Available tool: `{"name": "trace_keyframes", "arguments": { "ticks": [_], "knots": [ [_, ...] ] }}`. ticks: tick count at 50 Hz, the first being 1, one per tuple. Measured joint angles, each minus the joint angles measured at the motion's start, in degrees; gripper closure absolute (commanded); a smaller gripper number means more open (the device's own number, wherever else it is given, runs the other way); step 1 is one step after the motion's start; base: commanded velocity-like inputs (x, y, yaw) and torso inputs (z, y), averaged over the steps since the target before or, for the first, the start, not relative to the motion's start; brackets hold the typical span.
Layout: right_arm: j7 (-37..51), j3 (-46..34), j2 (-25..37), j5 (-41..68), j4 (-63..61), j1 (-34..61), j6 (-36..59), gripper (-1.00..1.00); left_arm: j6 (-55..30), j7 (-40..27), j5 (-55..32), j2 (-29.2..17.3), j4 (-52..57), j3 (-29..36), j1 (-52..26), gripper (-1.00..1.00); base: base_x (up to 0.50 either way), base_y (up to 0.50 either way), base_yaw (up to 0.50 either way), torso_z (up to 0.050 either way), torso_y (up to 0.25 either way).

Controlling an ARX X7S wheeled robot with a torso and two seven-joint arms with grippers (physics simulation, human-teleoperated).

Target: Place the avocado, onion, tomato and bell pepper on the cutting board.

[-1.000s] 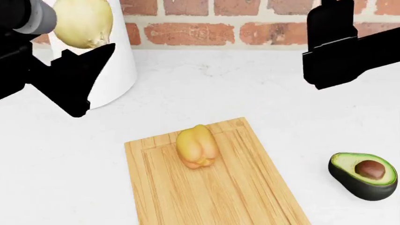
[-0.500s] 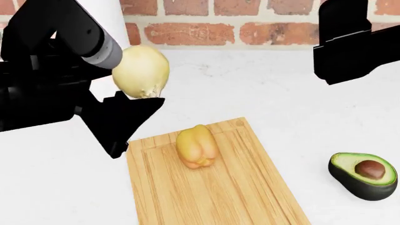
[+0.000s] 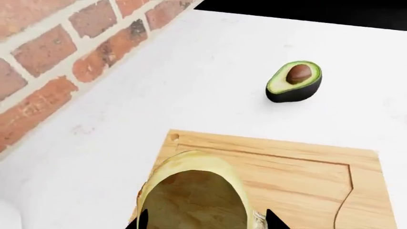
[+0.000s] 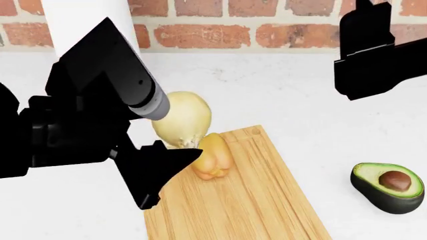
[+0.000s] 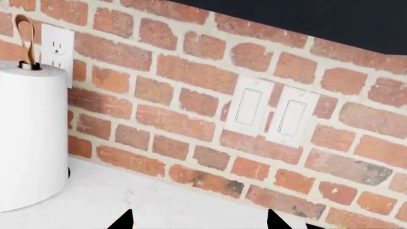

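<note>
My left gripper (image 4: 175, 142) is shut on the pale yellow onion (image 4: 181, 119) and holds it just above the far left corner of the wooden cutting board (image 4: 247, 200). In the left wrist view the onion (image 3: 194, 195) fills the space between the fingertips (image 3: 141, 220), over the board (image 3: 305, 171). The yellow-orange bell pepper (image 4: 215, 159) lies on the board, right beside the onion. The halved avocado (image 4: 388, 186) lies on the counter right of the board; it also shows in the left wrist view (image 3: 294, 81). My right gripper (image 5: 199, 220) is open and empty, raised at the far right. The tomato is out of view.
A white paper towel roll (image 4: 90, 20) stands at the back left, also in the right wrist view (image 5: 28, 138). A brick wall (image 4: 267, 30) with an outlet (image 5: 56, 47) and switches (image 5: 270, 114) runs behind the white counter (image 4: 287, 100).
My left arm has carried the onion down and to the right, from in front of the paper towel roll to the board's far left corner next to the bell pepper. The right arm barely moved.
</note>
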Motion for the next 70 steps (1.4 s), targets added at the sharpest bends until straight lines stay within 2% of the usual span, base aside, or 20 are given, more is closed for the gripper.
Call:
{"name": "trace_keyframes", "arguments": {
  "ticks": [22, 42, 70],
  "knots": [
    [0.31, 0.33, 1.25, 0.72, -1.14, -1.6, -1.18, -1.0, 1.42, 2.17, -0.12, 6.77, -0.68, 1.8, -1.69, 1.0, 0.0, 0.0, 0.0, 0.0, 0.0],
    [0.07, 0.16, 1.51, 0.41, -0.91, -1.23, -1.09, -1.0, 3.34, 7.08, 2.98, 13.98, -7.05, 5.49, -3.39, 1.0, 0.0, 0.0, 0.0, 0.0, 0.001],
    [0.51, 0.37, 2.55, 0.93, -2.09, -2.8, -2.31, -1.0, 3.52, 11.33, 6.55, 17.46, -10.62, 11.9, -2.75, 1.0, 0.0, 0.0, 0.0, 0.0, 0.0]
  ]
}}
